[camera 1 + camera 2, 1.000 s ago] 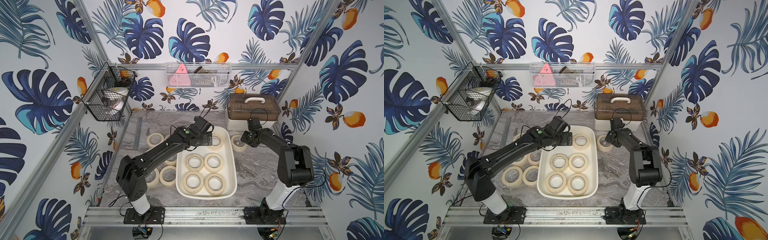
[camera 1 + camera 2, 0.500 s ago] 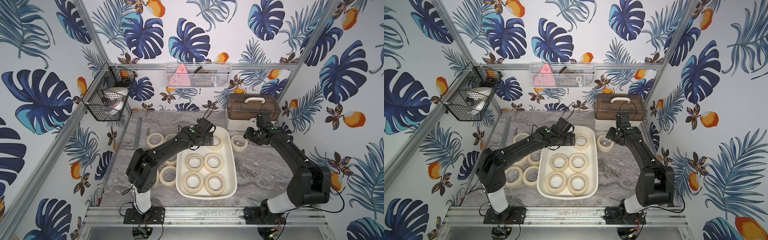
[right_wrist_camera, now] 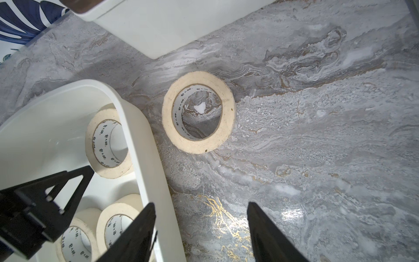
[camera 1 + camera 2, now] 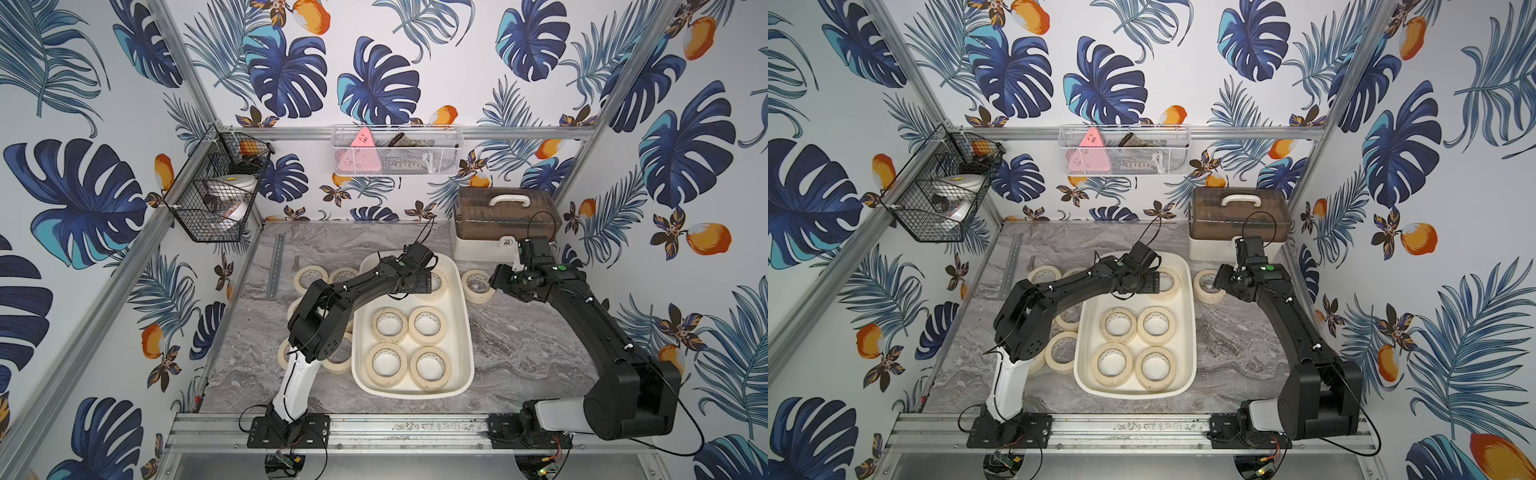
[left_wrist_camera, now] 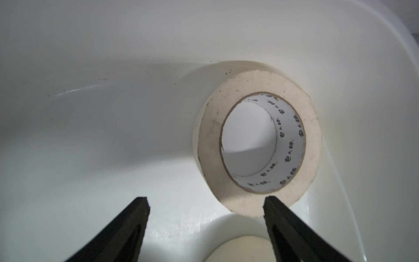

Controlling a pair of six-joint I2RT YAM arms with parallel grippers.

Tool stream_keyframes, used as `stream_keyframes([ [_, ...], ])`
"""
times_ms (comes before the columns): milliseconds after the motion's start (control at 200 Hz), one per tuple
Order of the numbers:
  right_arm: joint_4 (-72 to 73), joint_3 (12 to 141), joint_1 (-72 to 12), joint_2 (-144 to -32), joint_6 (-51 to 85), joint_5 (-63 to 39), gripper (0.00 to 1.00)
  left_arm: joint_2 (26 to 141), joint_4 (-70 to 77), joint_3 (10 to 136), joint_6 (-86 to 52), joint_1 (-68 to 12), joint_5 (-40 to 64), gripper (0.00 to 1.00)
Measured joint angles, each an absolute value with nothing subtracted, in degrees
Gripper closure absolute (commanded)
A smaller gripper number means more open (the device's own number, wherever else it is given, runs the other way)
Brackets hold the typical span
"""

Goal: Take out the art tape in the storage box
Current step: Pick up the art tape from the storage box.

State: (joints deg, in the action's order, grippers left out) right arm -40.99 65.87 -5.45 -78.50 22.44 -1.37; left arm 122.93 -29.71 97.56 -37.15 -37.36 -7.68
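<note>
Top views: five cream masking-tape rolls (image 4: 430,385) lie in the shallow cream-white plastic storage box (image 4: 460,328), the others out on the grey marbled worktop (image 4: 519,340).
We count four rolls in a square at the box's near end and one alone in its far corner (image 5: 313,136), where the left jaws hang open and empty, one tip just in front of it (a grasp lined up, we judge, not made). The right jaws, also spread with nothing between them, hover over the worktop beside the box, near a roll lying outside (image 3: 228,113). More rolls (image 4: 297,279) lie past the box's opposite side, some partly hidden by the black left arm (image 4: 353,286), so we judge the job about half done.
</note>
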Motion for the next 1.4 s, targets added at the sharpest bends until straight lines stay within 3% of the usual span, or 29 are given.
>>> stream_keyframes([
  [265,-41.41,65.43,-5.45,-76.16,22.44,-1.54,0.33,129.49,-28.27,101.21,-37.56,-36.93,-8.40,0.27],
  [645,-41.45,62.76,-5.45,-73.67,22.50,-1.56,0.34,130.52,-26.44,101.12,-37.58,-36.82,-9.37,0.82],
  [720,-41.47,62.76,-5.45,-73.76,22.50,-1.58,0.34,129.84,-27.09,100.90,-37.58,-36.77,-9.28,0.88],
  [906,-41.54,63.11,-5.45,-73.63,22.52,-2.37,0.35,126.76,-28.93,100.84,-37.58,-37.04,-9.85,0.94],
  [1401,-43.18,68.31,-5.45,-69.06,21.87,-9.15,0.36,121.40,-40.25,109.36,-36.12,-44.12,-12.34,0.93],
])
